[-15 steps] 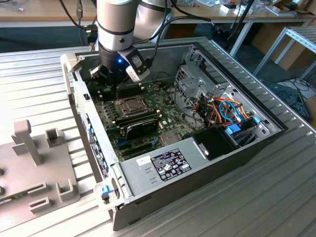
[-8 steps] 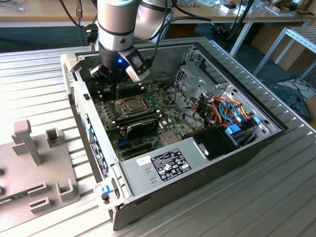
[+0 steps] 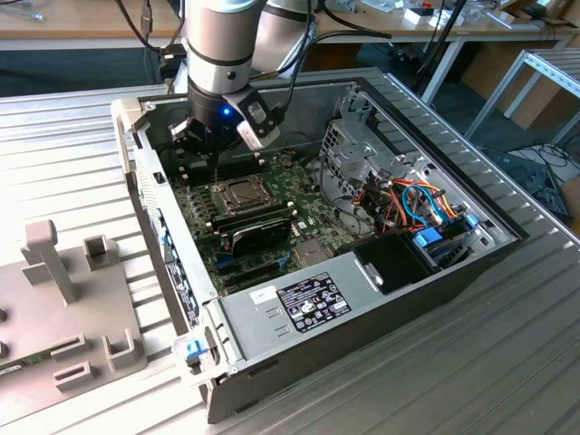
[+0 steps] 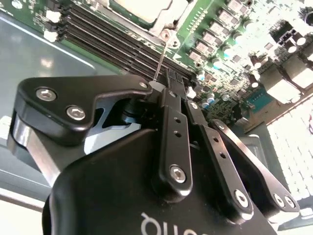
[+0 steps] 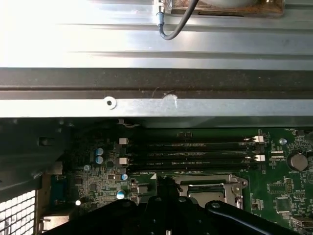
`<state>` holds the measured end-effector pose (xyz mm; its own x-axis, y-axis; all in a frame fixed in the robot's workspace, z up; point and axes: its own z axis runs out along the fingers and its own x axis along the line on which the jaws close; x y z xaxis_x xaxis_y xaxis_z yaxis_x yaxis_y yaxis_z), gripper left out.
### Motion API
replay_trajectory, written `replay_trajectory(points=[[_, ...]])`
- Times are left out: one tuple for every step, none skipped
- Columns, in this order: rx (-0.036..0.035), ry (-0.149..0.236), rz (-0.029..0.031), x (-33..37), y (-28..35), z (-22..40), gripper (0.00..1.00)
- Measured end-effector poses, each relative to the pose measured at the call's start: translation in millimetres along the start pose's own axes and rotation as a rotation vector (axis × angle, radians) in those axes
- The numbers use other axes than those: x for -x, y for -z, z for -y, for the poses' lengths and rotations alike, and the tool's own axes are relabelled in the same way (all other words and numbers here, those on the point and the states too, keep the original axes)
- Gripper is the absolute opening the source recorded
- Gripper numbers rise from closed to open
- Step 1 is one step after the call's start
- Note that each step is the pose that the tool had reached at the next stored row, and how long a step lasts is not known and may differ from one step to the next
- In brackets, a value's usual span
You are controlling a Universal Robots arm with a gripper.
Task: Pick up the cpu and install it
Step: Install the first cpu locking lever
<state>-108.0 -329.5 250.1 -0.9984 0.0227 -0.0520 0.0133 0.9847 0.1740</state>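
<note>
black claw [image 4: 168, 84], fingers pinched narrow, hovers just beside the silver socket frame [image 3: 237, 192] on the green motherboard [image 3: 304, 213]; the small silver-grey square cpu [image 4: 141, 7] lies inside it (thin metal rod [image 4: 159, 61] at the fingertips).

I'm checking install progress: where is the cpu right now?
In the exterior view the cpu sits inside the socket frame on the motherboard, close by the hand, which is shut near the thin lever.
</note>
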Motion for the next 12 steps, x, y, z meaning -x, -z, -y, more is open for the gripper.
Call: replay_trajectory(points=[[0.0002,0.000,0.0000,5.0,-0.4,0.3,0.11],[0.0004,0.000,0.0000,8.6,-0.7,0.5,0.11],[0.0005,0.000,0.0000,11.1,-0.8,0.6,0.11],[0.0009,0.000,0.0000,14.7,-1.1,0.7,0.11],[0.0024,0.000,-0.0001,16.6,-1.2,0.8,0.11],[0.0071,0.000,-0.0001,17.8,-1.3,0.8,0.11],[0.0126,-0.001,-0.0002,18.4,-1.4,0.7,0.11],[0.0130,-0.001,-0.0001,18.4,-1.4,0.7,0.11],[0.0130,-0.001,-0.0001,18.4,-1.4,0.7,0.11],[0.0131,-0.001,-0.0002,18.4,-1.4,0.7,0.11],[0.0140,-0.001,-0.0003,18.3,-1.3,0.7,0.11],[0.0249,-0.001,-0.0004,18.4,-1.3,0.9,0.11]])
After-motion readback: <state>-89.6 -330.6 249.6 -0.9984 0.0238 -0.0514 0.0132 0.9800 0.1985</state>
